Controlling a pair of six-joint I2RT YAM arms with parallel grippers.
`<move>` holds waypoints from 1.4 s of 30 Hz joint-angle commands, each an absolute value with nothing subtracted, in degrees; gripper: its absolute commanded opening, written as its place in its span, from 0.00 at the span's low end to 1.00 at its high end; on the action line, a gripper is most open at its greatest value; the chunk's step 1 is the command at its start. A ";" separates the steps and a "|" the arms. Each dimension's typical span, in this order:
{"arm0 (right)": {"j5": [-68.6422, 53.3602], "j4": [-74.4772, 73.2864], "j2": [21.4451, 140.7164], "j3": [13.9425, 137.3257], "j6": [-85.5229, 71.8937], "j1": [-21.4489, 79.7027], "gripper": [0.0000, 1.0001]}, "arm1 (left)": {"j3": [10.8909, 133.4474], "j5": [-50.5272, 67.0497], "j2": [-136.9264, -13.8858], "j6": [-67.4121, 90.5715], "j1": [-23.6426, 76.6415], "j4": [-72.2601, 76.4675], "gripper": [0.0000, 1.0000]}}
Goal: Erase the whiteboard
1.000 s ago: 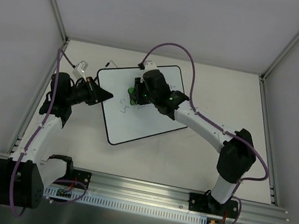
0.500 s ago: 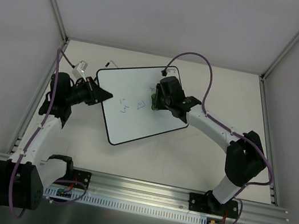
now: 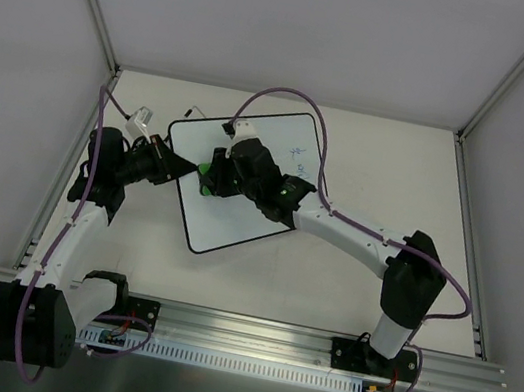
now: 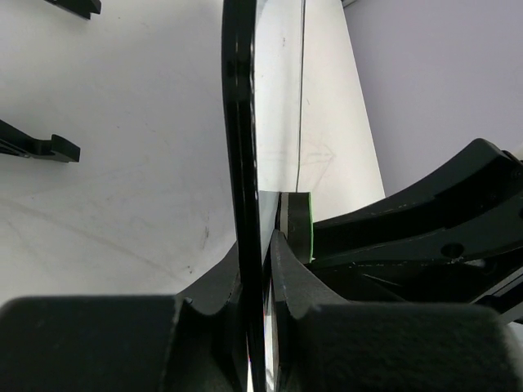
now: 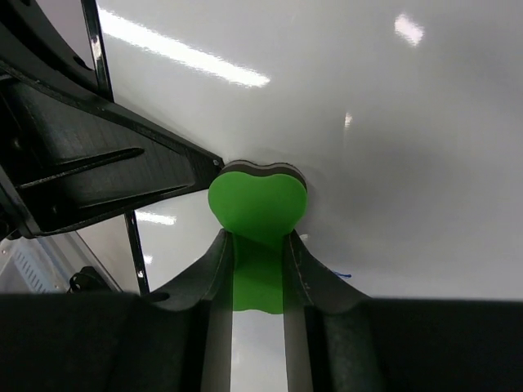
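The right claw (image 3: 213,175), clamped on the green eraser (image 5: 257,204), was found at the left end of the whiteboard (image 3: 237,222), beside the left claw (image 3: 184,167) pinching its rim, with faint blue writing (image 3: 298,150) seen toward its far right corner.

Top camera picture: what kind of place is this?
Likely a robot test booth in a lab: plain white walls close in a table, two arms are bolted to a metal rail, and the right claw holds a green eraser on a whiteboard.

Pale grey walls (image 3: 303,21); cream table (image 3: 391,158); aluminium rail (image 3: 248,334) along near edge.
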State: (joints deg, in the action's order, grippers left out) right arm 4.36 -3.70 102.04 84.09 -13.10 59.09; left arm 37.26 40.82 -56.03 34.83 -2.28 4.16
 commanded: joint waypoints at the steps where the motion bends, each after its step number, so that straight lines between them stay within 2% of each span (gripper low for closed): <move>1: 6.12 -4.13 104.15 84.29 -14.68 59.60 0.00 | 38.85 39.64 -54.41 24.87 -0.26 6.42 0.00; 9: 18.79 -4.66 94.50 68.13 -19.42 52.40 0.00 | 39.29 39.02 -54.23 25.14 -0.35 6.07 0.00; 16: 16.45 -2.12 91.84 61.70 -19.51 49.48 0.00 | 39.20 39.20 -54.40 25.49 -0.26 5.98 0.00; 32: 4.05 1.68 101.95 77.25 -16.61 62.74 0.00 | 37.53 37.26 -53.26 29.00 1.76 6.06 0.00; 37: 5.70 -2.01 104.06 81.12 -14.50 64.95 0.00 | 37.44 37.35 -53.26 29.27 1.76 6.06 0.00; 42: 11.24 -2.46 102.23 77.97 -15.28 62.41 0.00 | 36.92 38.32 -53.00 29.44 1.76 5.98 0.00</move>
